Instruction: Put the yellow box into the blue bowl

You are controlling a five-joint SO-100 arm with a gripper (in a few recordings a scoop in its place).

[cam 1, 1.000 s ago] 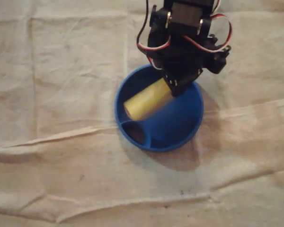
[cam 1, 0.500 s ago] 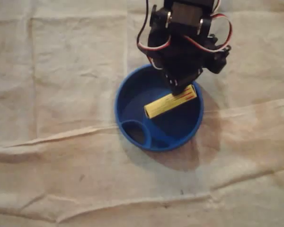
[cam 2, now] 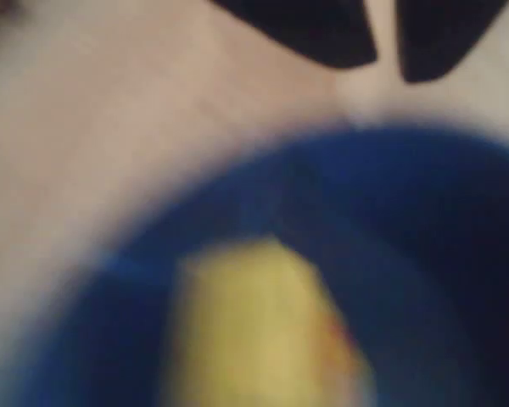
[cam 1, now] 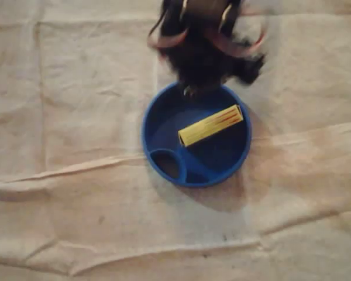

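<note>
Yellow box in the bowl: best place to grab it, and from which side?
Mid-length of the yellow box, closing across its narrow width, straight down from above. It lies flat in the larger compartment of the blue bowl, long axis diagonal in the overhead view; its upper-right end sits near the wall, so ends likely lack clearance.

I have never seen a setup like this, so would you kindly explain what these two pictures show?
This is a small robot arm, the dark blurred shape at the top of the overhead view, taken by a camera looking straight down. The other picture comes from a camera on the arm's wrist; the two dark tips at its top are the pincer, slightly apart and holding nothing. A creased beige cloth covers the surface, and on it stands a blue bowl. A yellow box lies inside the bowl's larger section, free of the pincer. The wrist view shows the same box and bowl, close and blurred.
</note>
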